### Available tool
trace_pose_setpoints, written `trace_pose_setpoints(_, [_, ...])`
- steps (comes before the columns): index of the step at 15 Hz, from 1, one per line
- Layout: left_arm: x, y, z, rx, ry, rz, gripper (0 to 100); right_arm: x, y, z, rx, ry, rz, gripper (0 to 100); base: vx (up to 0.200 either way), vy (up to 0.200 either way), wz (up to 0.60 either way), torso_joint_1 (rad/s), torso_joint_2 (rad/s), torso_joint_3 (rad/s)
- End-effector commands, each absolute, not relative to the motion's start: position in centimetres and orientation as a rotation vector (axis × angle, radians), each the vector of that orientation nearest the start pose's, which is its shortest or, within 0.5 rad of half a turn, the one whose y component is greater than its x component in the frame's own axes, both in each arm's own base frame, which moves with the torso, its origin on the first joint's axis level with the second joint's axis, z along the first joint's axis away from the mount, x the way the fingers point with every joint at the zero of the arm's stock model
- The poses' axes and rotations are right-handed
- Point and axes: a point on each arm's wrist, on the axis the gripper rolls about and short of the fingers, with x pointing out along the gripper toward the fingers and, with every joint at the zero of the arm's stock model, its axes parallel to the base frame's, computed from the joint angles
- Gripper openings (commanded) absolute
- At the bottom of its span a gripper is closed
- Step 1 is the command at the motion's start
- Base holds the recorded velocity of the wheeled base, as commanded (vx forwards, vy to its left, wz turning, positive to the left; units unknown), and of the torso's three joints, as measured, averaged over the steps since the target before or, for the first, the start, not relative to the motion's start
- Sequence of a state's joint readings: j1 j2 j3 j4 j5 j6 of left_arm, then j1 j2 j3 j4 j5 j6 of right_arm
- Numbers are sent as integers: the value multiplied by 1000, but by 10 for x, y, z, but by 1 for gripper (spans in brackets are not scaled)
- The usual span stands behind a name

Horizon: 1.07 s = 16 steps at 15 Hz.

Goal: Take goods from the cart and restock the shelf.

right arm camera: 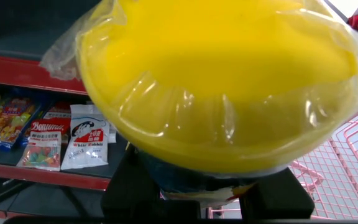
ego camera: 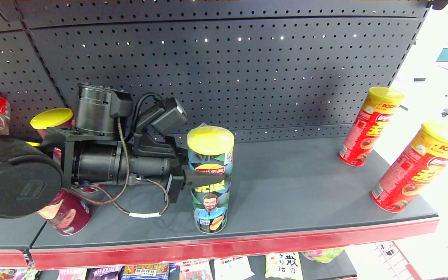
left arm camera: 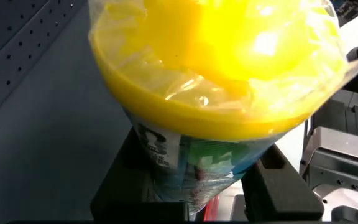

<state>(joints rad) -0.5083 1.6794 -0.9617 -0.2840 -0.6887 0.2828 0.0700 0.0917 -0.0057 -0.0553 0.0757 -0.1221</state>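
Left claw [ego camera: 207,179] was closed across the middle of the green can [ego camera: 210,204], one finger lying over the label. The can stood upright on the shelf [ego camera: 294,194], near the red front lip and about mid-span. It was well apart from the two red cans [ego camera: 370,125] on the right and nearer the dark red can [ego camera: 66,214] on the left.

Right claw [right arm camera: 197,199] was closed on a second can [right arm camera: 229,81] with a yellow lid under loose film. It was held off the shelf, with the pink wire cart [right arm camera: 347,168] to one side and packets [right arm camera: 86,140] on a lower shelf behind.

Step in hand, as I judged it: setting down the green can.
- Confirm the base is seated flat before letting go.
- Part the fingers slowly and evenly, because a tall narrow can tips easily.
- Withdraw level, away from the can, without brushing the label.
- The can sat close to the lip, so a push toward the pegboard [ego camera: 247,70] before release would be safer.

Unclear or hidden:
- Whether the base bore fully on the shelf. Contact looked likely but was not certain.
- My far finger, behind the can.
- In both wrist views the lids covered most of each can's body.
- My arm covered part of the cans on the left.
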Motion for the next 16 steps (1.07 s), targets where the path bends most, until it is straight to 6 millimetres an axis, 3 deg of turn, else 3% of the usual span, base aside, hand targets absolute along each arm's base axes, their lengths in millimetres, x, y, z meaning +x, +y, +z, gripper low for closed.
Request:
trace_pose_setpoints(1, [257, -161, 196, 203, 296, -1236, 0, -16, 1, 85, -122, 22, 147, 0, 0, 0, 0, 0, 0, 0])
trace_pose_setpoints(6, [259, -166, 182, 209, 294, -1220, 0, -16, 1, 85, -122, 22, 147, 0, 0, 0, 0, 0, 0, 0])
trace_pose_setpoints(13, [254, -166, 190, 206, 269, -1236, 0, -16, 1, 85, -122, 22, 146, 0, 0, 0, 0, 0, 0, 0])
trace_pose_setpoints(16, [249, -163, 183, 204, 296, -1239, 0, -16, 1, 85, -122, 22, 147, 0, 0, 0, 0, 0, 0, 0])
